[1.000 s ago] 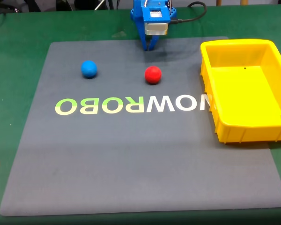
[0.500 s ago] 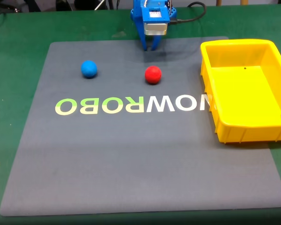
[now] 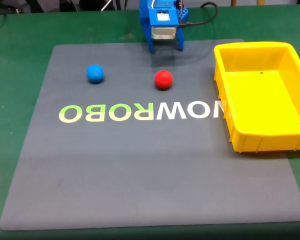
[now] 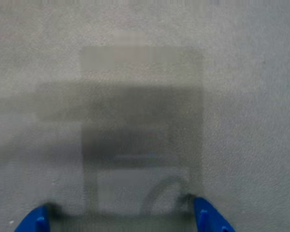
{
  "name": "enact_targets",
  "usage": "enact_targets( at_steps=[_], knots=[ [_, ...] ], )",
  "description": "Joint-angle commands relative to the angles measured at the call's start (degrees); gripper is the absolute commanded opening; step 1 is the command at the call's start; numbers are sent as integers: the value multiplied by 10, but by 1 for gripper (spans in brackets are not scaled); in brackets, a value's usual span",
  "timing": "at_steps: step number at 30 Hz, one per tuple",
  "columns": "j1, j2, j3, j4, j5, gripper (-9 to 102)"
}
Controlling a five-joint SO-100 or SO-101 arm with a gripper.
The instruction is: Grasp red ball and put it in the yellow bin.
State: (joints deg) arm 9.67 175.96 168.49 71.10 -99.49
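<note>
The small red ball [image 3: 163,79] lies on the grey mat, a little behind the upside-down white lettering. My blue gripper [image 3: 165,49] hangs over the mat's far edge, just behind the ball and apart from it. It is open, its two fingers spread wide with nothing between them. In the wrist view the gripper [image 4: 122,220] shows as two blue fingertips [image 4: 38,221] at the bottom corners over bare grey mat and the arm's shadow. The large yellow bin [image 3: 250,49] stands empty at the mat's right edge.
A blue ball [image 3: 95,73] rests on the mat to the left of the red one. The grey mat [image 3: 140,175] lies on a green table [image 3: 15,100]. A black cable [image 3: 205,15] loops out to the right of the arm.
The gripper's fingers have spread from a closed point to wide open. The balls and bin have not moved.
</note>
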Motion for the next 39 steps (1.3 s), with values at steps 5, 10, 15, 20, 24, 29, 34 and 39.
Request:
enact_targets(
  at_steps=[5, 10, 15, 20, 24, 29, 34, 39],
  knots=[
    [28, -187, -102, -144, -17, 35],
    [27, -317, -171, -210, -5, 35],
    [21, -454, -256, -260, 13, 35],
    [13, -561, -343, -285, 29, 35],
    [8, -616, -381, -305, 35, 34],
    [0, -664, -409, -315, 37, 34],
    [-11, -700, -421, -328, 41, 34],
    [-22, -729, -437, -338, 51, 34]
  ],
)
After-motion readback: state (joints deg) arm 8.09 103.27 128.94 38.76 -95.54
